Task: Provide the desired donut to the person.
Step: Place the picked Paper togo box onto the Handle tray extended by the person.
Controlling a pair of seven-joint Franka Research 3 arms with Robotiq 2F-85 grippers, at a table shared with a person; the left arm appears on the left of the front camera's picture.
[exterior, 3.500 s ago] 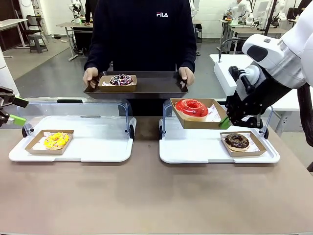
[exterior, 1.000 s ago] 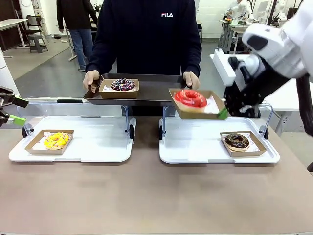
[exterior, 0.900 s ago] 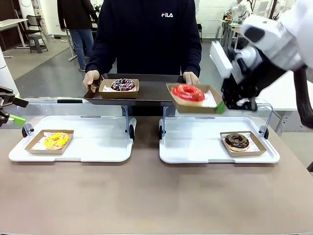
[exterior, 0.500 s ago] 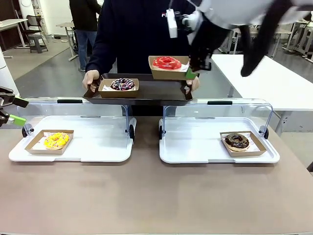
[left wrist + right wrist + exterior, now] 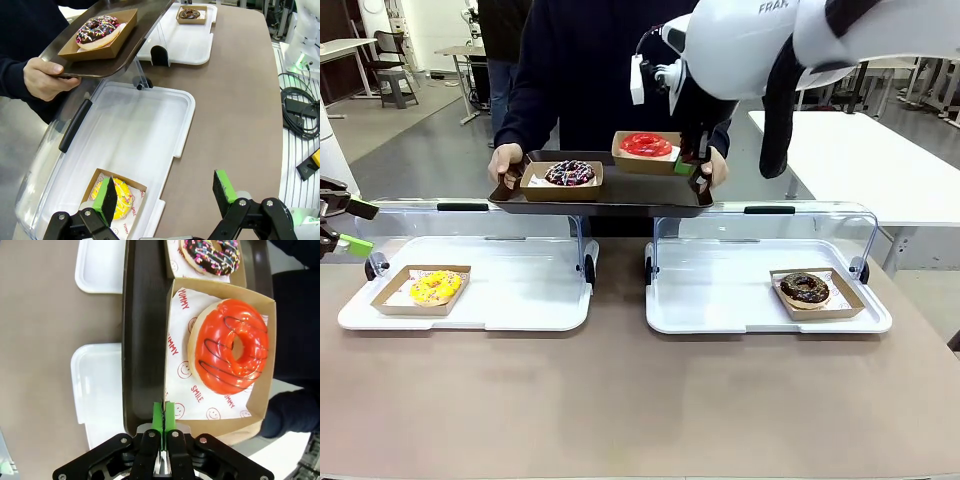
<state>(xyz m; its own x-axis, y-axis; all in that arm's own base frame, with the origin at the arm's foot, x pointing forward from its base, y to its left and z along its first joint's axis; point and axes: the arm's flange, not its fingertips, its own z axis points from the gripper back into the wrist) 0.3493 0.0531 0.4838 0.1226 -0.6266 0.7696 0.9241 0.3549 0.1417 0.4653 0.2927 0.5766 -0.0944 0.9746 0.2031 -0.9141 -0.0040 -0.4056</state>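
Observation:
A red-glazed donut (image 5: 645,144) (image 5: 234,348) lies in a brown paper tray (image 5: 644,160) whose edge my right gripper (image 5: 687,166) (image 5: 163,415) is shut on, just above the dark serving tray (image 5: 620,192) (image 5: 142,340). The person (image 5: 610,70) in a navy sweatshirt holds that serving tray in both hands. A chocolate sprinkled donut (image 5: 568,172) (image 5: 98,31) (image 5: 210,254) sits in its box on the serving tray. My left gripper (image 5: 345,226) (image 5: 167,192) stands open at the far left over the left white tray, holding nothing.
A yellow donut (image 5: 435,286) (image 5: 120,197) in a box lies in the left white tray (image 5: 520,300). A chocolate donut (image 5: 804,288) (image 5: 189,13) sits in the right white tray (image 5: 720,300). Both trays have clear lids raised at the back. Brown tabletop (image 5: 620,400) lies in front.
My right arm has carried the red donut's box up from the right white tray, leftward across to the person, and down close over the serving tray. The left arm has not moved.

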